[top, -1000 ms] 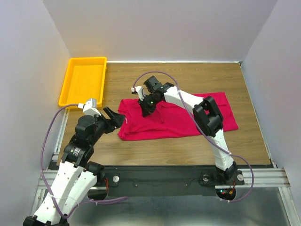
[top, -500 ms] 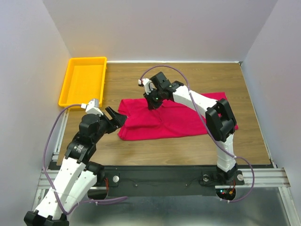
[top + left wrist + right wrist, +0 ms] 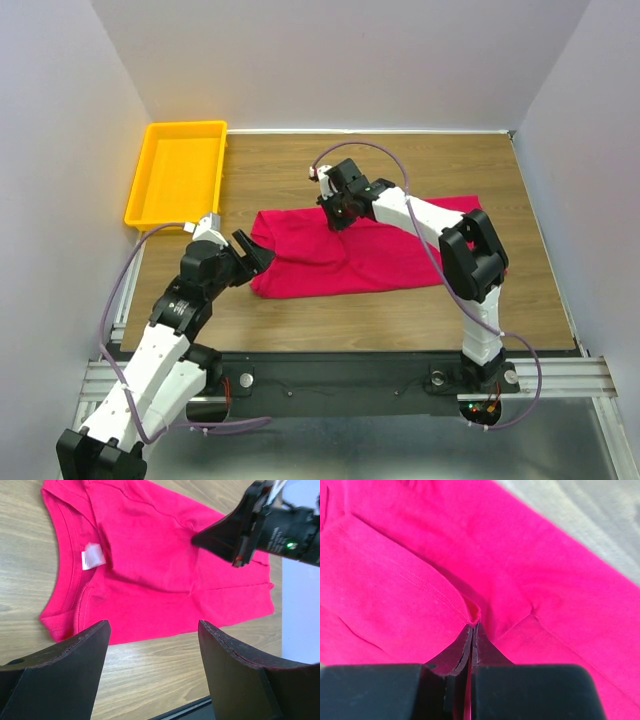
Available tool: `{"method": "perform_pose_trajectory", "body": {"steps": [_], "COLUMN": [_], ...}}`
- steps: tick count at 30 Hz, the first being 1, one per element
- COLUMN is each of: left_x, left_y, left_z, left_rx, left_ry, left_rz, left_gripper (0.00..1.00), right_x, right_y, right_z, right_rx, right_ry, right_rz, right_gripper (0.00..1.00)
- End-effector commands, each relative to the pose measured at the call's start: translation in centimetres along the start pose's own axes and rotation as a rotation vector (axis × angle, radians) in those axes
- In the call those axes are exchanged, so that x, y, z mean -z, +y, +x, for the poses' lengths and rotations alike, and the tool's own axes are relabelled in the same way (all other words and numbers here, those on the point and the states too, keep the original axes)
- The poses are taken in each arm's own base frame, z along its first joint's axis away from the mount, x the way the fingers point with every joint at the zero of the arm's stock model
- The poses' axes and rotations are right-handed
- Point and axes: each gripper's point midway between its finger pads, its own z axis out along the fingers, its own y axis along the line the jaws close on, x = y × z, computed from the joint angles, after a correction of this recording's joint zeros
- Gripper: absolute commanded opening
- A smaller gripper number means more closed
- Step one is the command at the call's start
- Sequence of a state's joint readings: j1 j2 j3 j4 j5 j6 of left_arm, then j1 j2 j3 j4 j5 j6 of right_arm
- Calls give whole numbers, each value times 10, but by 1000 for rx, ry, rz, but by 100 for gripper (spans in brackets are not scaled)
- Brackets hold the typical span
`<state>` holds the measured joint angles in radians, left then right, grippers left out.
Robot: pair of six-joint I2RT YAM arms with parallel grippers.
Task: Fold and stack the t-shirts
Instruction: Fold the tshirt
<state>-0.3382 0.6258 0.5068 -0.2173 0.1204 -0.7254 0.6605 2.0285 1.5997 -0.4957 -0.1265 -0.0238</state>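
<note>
At far left a yellow tray [image 3: 178,175] sits against the back corner of the table, with nothing visible inside it. Just right of it, your left gripper [image 3: 254,252] hovers low with its jaws spread wide and holding nothing, aimed at the collar end of the crimson t-shirt [image 3: 370,255]. The shirt lies across the middle of the table, partly folded lengthwise, with its white neck label [image 3: 93,556] showing inside the collar. Over the shirt's far edge, left of centre, your right gripper [image 3: 338,218] is pinched together on a small ridge of red fabric. It looks like a hemmed edge, though the close wrist view is too tight to be sure which. The step in hand appears to be drawing that held edge over to make the next fold. To do it well, lift only enough to clear the layer beneath, carry the cloth in a low straight line, and let the left claw pin or grip the collar end so the thin fabric does not drag or bunch. The surface is a wood-grain table [image 3: 400,310], smooth and bare around the shirt, enclosed by plain pale walls on three sides, with a metal rail [image 3: 560,375] along the near edge
</note>
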Motion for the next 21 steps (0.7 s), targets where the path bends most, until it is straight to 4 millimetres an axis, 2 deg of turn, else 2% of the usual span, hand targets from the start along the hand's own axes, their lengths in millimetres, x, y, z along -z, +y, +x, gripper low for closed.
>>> {"method": "perform_pose_trajectory", "body": {"steps": [1, 4, 12, 21], "left_x": [-7, -9, -18, -26], "left_y": [-2, 1, 16, 22], "left_z": [2, 5, 16, 25], "left_rx": [12, 23, 50, 68], "left_ry": [-4, 6, 40, 63], "left_rz": [27, 17, -39, -43], "left_gripper": [80, 80, 76, 75], "right_x": [24, 26, 31, 36], "right_y": [-8, -10, -22, -29], "right_z": [-38, -40, -28, -21], "right_rx": [-43, -51, -84, -114], "right_ry": [-144, -155, -158, -176], "right_rz": [53, 65, 122, 168], "right_gripper": [1, 1, 1, 1]}}
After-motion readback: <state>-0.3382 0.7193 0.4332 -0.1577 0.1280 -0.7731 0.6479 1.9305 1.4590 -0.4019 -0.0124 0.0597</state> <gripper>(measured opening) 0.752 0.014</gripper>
